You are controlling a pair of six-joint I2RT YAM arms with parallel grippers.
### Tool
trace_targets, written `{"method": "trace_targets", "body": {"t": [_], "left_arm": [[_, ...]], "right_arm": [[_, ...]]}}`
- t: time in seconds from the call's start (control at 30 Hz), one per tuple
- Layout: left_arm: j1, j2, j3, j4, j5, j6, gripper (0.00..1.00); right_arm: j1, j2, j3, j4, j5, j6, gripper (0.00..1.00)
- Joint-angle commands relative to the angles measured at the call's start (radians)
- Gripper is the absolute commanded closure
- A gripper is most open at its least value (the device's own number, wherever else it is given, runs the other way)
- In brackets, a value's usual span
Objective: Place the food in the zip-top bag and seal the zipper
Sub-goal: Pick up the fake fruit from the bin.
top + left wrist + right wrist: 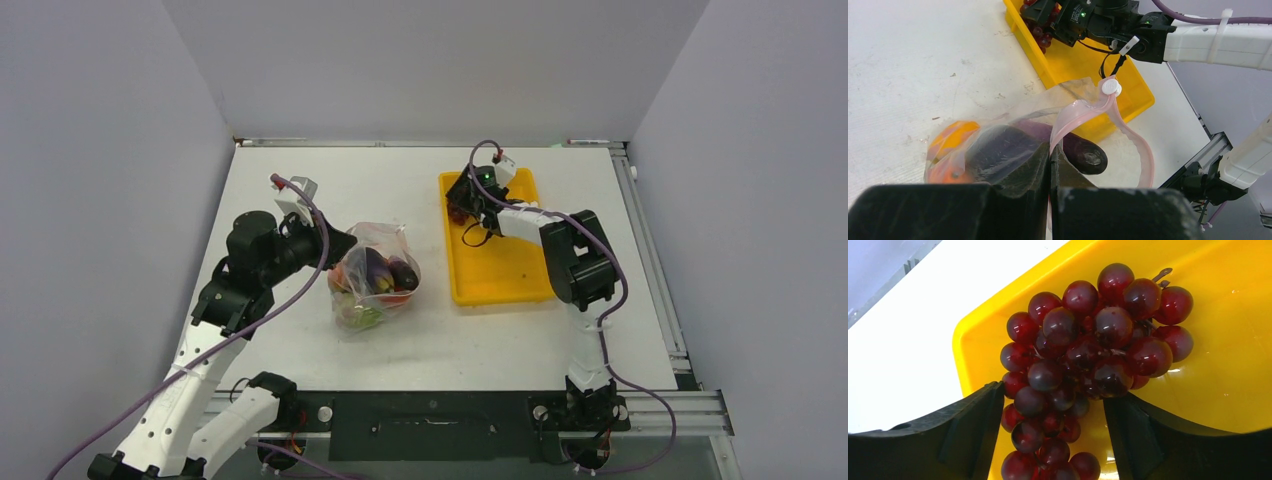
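Note:
The zip-top bag (375, 275) lies left of centre on the table, with food in it: a purple eggplant (1083, 150) and an orange piece (948, 140) show through the plastic. My left gripper (1051, 155) is shut on the bag's mouth edge, where the pink zipper (1083, 110) loops open. A dark red grape bunch (1088, 350) lies in the far left corner of the yellow tray (1228, 365). My right gripper (1053, 400) is open and straddles the bunch's lower part. Its left finger touches the grapes, and a gap remains on the right side.
The yellow tray (500, 280) sits right of the bag, and apart from the grapes its floor shows bare. A white slider (1110, 87) sits on the zipper strip. Grey walls enclose the table, with a metal rail (650, 250) along its right edge.

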State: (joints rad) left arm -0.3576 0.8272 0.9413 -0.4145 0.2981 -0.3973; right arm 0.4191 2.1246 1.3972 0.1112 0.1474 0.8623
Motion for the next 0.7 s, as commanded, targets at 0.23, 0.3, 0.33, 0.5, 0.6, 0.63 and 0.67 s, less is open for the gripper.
{"method": "trace_targets", "body": {"t": [0.23,0.3,0.33,0.5,0.6,0.63,0.67], "left_arm": [[0.011,0.005,0.005,0.036,0.012,0.012,1.0],[0.011,0.006,0.006,0.036,0.01,0.012,1.0],[0.011,0.006,0.006,0.035,0.006,0.014,1.0],[0.011,0.009,0.006,0.031,0.002,0.017,1.0],[0.011,0.008,0.004,0.031,-0.005,0.018,1.0],[0.011,0.009,0.004,0.031,-0.006,0.019,1.0],[0.011,0.01,0.004,0.031,-0.007,0.019,1.0]], "right_arm": [[-0.038,-0.016,-0.109,0.135,-0.084,0.031,0.79],[-0.04,-0.032,-0.128,0.142,-0.094,0.029,0.91],[-0.041,-0.041,-0.137,0.146,-0.096,0.027,0.94],[-0.047,-0.111,-0.199,0.175,-0.102,0.015,0.95],[-0.049,-0.159,-0.236,0.188,-0.107,0.011,0.95],[-0.049,-0.179,-0.254,0.193,-0.108,0.009,0.95],[-0.05,-0.197,-0.263,0.195,-0.108,0.008,0.95]]}}
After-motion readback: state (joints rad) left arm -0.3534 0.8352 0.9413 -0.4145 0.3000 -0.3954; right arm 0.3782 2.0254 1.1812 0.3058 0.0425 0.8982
